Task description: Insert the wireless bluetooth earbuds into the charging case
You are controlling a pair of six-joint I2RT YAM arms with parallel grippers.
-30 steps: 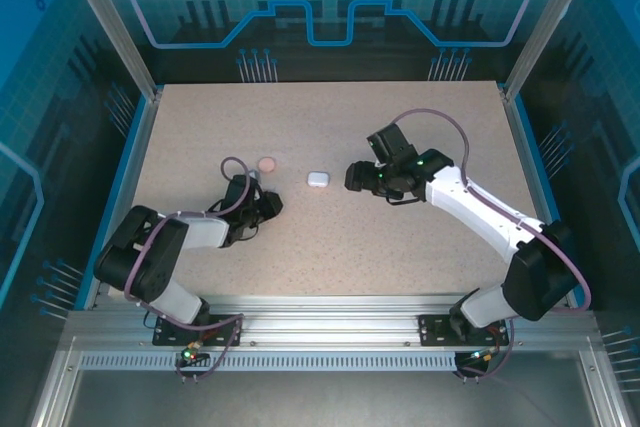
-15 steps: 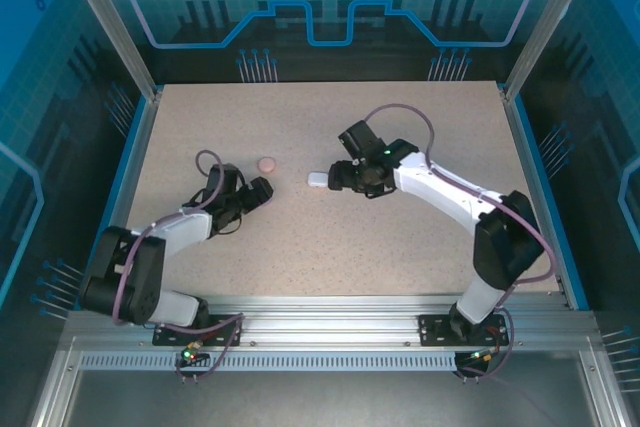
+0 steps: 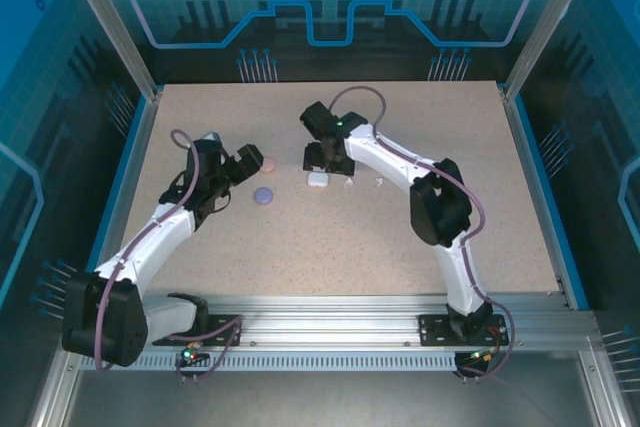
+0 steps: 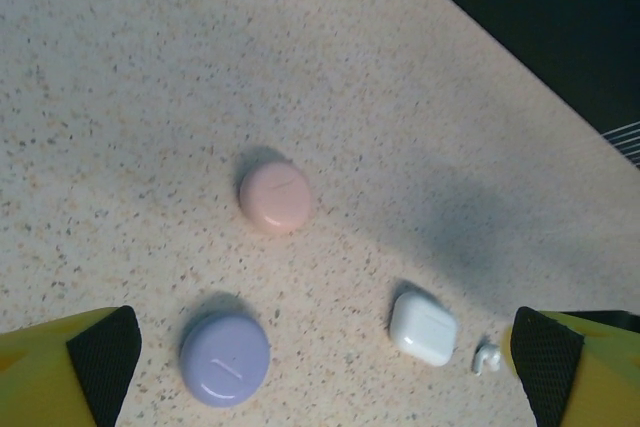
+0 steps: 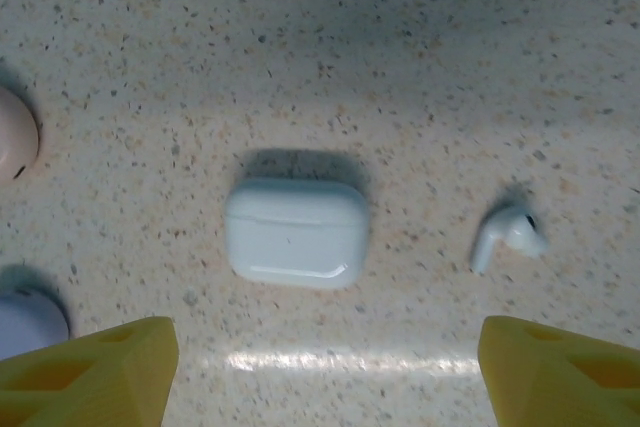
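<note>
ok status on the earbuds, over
Left gripper jaws open, empty. Right gripper jaws open, empty, over the closed white case. White earbud loose on the table beside it, not inserted. Pink case and purple case sit clear of it.

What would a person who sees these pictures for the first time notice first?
Three closed cases lie on the table: a white case, a round pink case and a round purple case. A loose white earbud lies beside the white case, with the right gripper open above them.
</note>
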